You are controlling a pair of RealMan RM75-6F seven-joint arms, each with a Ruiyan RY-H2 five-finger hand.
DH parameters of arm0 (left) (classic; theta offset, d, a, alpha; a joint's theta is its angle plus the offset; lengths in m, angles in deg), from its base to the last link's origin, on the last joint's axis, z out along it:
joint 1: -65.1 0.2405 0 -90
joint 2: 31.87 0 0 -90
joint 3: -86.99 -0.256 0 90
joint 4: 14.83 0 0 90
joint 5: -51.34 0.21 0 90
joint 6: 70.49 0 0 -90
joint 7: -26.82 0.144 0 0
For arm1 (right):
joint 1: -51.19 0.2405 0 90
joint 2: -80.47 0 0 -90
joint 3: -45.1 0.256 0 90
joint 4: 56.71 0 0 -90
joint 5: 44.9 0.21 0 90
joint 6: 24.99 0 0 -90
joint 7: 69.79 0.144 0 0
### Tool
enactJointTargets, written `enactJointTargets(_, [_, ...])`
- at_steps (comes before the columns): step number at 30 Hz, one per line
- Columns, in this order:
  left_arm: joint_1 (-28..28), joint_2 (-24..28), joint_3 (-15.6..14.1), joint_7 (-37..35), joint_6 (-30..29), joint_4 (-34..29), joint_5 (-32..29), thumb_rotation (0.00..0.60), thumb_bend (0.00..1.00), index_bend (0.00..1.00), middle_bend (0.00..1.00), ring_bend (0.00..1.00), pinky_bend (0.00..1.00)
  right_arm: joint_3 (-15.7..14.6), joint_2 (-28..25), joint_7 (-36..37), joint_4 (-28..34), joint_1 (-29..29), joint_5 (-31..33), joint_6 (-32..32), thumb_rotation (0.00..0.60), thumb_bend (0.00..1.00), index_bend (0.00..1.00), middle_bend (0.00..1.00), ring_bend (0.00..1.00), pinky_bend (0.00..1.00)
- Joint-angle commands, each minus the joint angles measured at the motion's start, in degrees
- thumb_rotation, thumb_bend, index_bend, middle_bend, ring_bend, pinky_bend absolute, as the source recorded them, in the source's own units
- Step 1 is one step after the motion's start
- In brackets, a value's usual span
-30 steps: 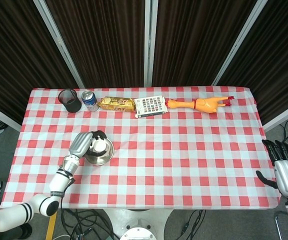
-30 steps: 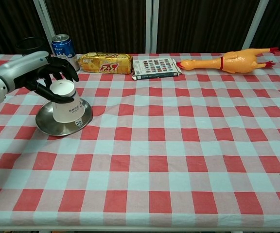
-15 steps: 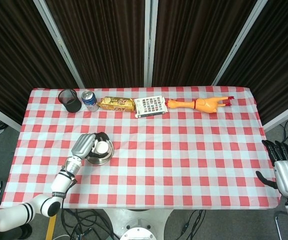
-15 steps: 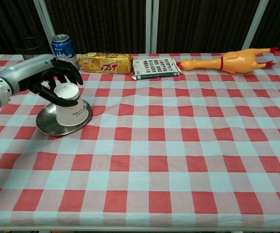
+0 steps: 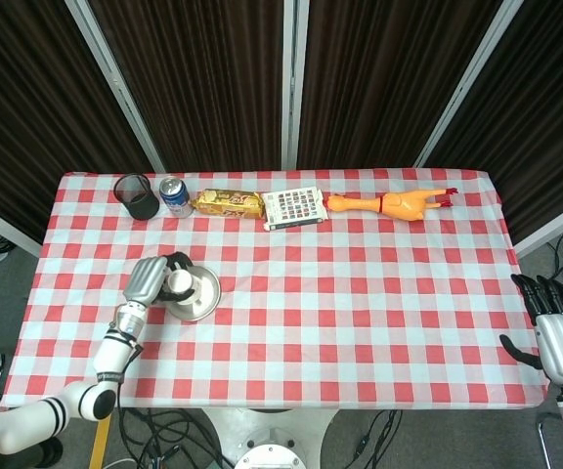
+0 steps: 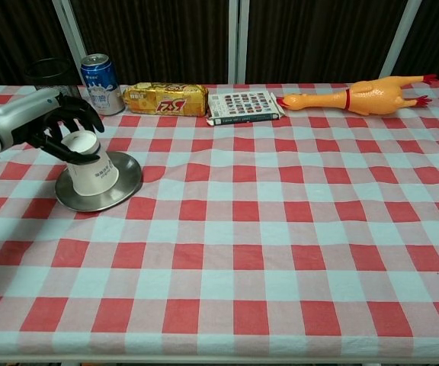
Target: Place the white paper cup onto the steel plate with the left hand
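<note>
The white paper cup (image 6: 88, 164) stands upside down and tilted on the left part of the steel plate (image 6: 124, 183), its base showing in the head view (image 5: 178, 281). My left hand (image 6: 56, 130) curls its dark fingers around the cup's upper end and grips it; from above the left hand (image 5: 150, 280) covers the plate's (image 5: 201, 298) left edge. My right hand (image 5: 560, 337) hangs off the table's right side with its fingers spread, holding nothing.
Along the back edge lie a black mesh cup (image 5: 137, 195), a blue can (image 6: 100, 82), a yellow snack pack (image 6: 165, 99), a patterned card box (image 6: 242, 107) and a rubber chicken (image 6: 360, 95). The checked cloth (image 6: 280, 244) spreads to the right of the plate.
My left hand has slid left with the cup, so the cup now sits on the plate's left part instead of its middle. The right hand has stayed still.
</note>
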Motion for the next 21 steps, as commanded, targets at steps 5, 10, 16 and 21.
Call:
enactJointTargets(5, [0.5,-0.2,-0.8,-3.8,0.0,-2.4,1.9,0.600,0.22,0.40,0.54,0.48,0.60,-0.2,0.1,0.3,-0.1,-0.2,-0.1,-0.2,0.600,0.16,0.01,0.10,0.00,0.04])
enactJointTargets(10, [0.4,-0.2,-1.0,-4.0,-0.6,-2.4,3.1,0.600,0.22,0.40,0.54,0.48,0.60,-0.1,-0.1,0.1,0.0,-0.3,-0.1,-0.4,0.600,0.16,0.01,0.10,0.00,0.04])
enactJointTargets(16, [0.4,-0.9,0.4,-0.8,-0.7,1.6,0.1,0.600,0.22,0.40,0.54,0.48,0.60,0.0,0.0,0.3,0.0,-0.3,-0.1,-0.4,0.600,0.16,0.01,0.10,0.00,0.04])
enactJointTargets(21, [1.1,-0.3,0.2,-1.0,-1.7,-0.1,0.6,0.600,0.22,0.40,0.54,0.48,0.60,-0.3,0.2,0.4,-0.1,-0.3,-0.4,-0.3,0.600,0.16,0.01,0.10,0.00,0.04])
